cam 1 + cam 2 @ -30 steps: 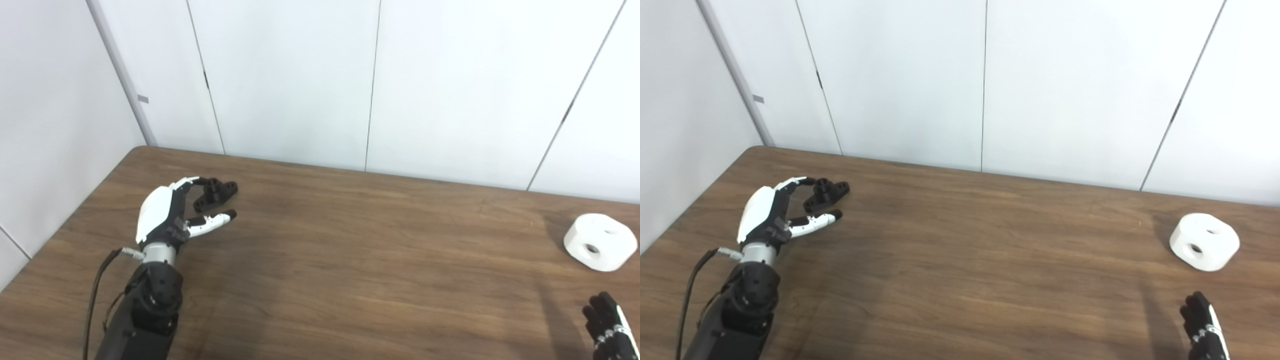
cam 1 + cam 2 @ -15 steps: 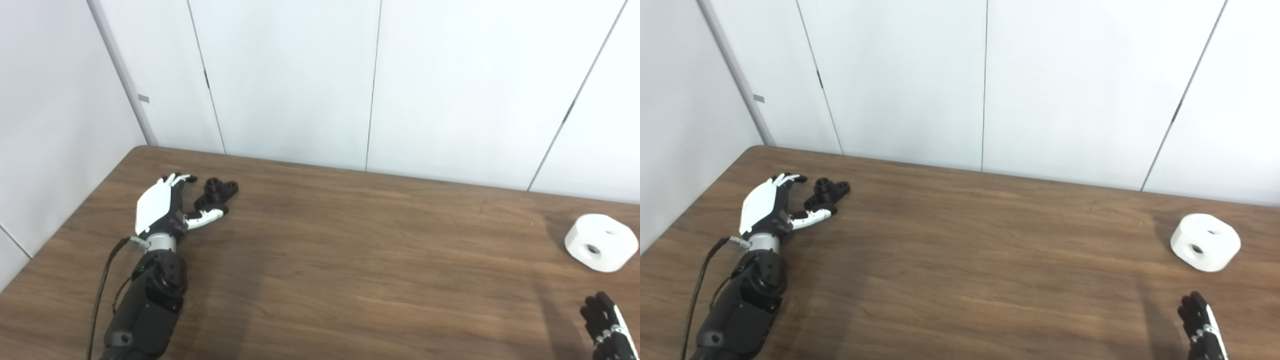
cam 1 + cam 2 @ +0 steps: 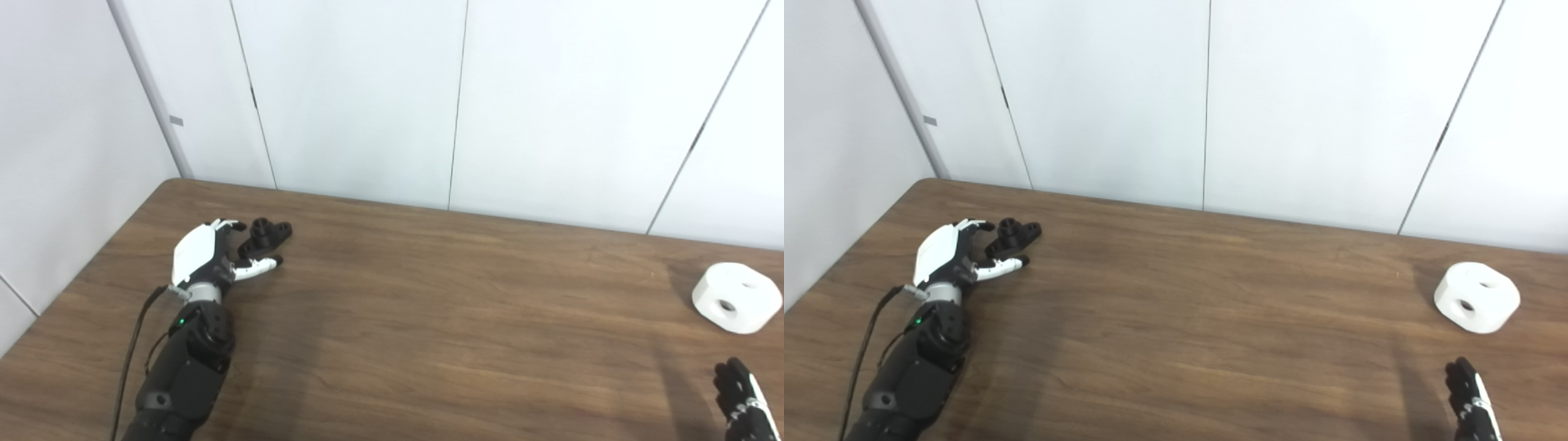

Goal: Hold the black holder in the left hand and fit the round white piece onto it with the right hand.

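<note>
At the far left of the counter point(image 3: 429, 318) you've got the black holder point(image 3: 265, 236), lying flat on the wood near the back-left corner, its round posts pointing up. Your left hand point(image 3: 205, 254) sits right beside it, on the holder's left & near side: fingers point(image 3: 228, 226) curl toward its far-left end, thumb point(image 3: 260, 266) reaches along in front of it. Fingers & thumb are spread apart w/ the holder in between; nothing is clamped. Whether a fingertip actually touches the holder, you can't tell from either view. Holder rests on the counter, not lifted. Left forearm is black, runs down to the bottom-left edge, w/ a cable looping alongside it.

Well apart, over at the right edge of the counter, the round white piece point(image 3: 1477, 297) lies alone on the wood. It's a chunky rounded block w/ one hole in its top face & one in the side facing you. Nothing touches it.

Your right hand point(image 3: 1473, 399) pokes up from the bottom-right corner, nearer to you than the white piece & clear of it. Only dark fingertips plus a bit of white show; they look extended w/ nothing in them, rest is cut off by the frame.

Behind the counter, plain white wall panels point(image 3: 355, 92) w/ thin vertical seams.
</note>
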Action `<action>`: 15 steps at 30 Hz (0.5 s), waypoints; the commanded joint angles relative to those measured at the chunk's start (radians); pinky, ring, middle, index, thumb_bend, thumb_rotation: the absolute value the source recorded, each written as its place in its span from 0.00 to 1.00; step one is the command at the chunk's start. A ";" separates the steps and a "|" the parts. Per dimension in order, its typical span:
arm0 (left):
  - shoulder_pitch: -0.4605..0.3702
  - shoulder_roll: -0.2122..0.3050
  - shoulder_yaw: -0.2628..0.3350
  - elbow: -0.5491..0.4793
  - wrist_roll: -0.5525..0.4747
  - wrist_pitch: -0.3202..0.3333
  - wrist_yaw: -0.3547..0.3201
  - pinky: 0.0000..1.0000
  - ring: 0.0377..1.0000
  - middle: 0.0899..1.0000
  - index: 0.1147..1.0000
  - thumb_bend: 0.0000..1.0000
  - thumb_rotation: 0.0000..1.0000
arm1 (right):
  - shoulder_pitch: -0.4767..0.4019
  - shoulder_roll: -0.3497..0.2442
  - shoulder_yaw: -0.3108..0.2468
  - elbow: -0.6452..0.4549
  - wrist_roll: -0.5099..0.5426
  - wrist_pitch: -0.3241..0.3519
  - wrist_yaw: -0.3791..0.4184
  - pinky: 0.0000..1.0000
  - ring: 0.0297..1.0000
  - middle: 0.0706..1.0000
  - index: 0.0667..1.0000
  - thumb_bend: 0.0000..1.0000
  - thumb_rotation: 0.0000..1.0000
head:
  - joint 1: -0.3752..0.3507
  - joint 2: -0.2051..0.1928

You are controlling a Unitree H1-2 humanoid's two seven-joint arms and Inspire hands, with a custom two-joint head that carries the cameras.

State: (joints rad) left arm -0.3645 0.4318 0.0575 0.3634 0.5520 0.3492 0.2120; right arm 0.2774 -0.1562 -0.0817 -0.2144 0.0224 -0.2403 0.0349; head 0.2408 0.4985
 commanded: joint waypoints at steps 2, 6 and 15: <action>-0.067 0.047 -0.020 -0.008 0.024 0.020 0.000 1.00 0.98 0.91 0.74 0.86 0.38 | -0.009 0.025 0.009 0.043 0.006 -0.001 -0.003 1.00 0.98 0.97 0.97 0.67 1.00 | 0.000 0.000; -0.085 0.054 -0.049 0.006 0.032 0.051 0.000 1.00 0.98 0.91 0.72 0.86 0.38 | -0.008 0.027 0.009 0.045 0.011 -0.005 -0.004 1.00 0.98 0.97 0.97 0.66 1.00 | -0.003 0.002; -0.106 0.043 -0.068 0.051 0.018 0.062 0.029 1.00 0.98 0.91 0.69 0.87 0.37 | -0.003 0.027 0.007 0.044 -0.013 -0.002 -0.013 1.00 0.95 0.95 0.95 0.67 1.00 | -0.005 0.004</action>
State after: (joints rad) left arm -0.4143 0.4482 -0.0134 0.4238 0.5523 0.4169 0.2089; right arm 0.2781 -0.1559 -0.0815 -0.2145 0.0142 -0.2402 0.0330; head 0.2347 0.5016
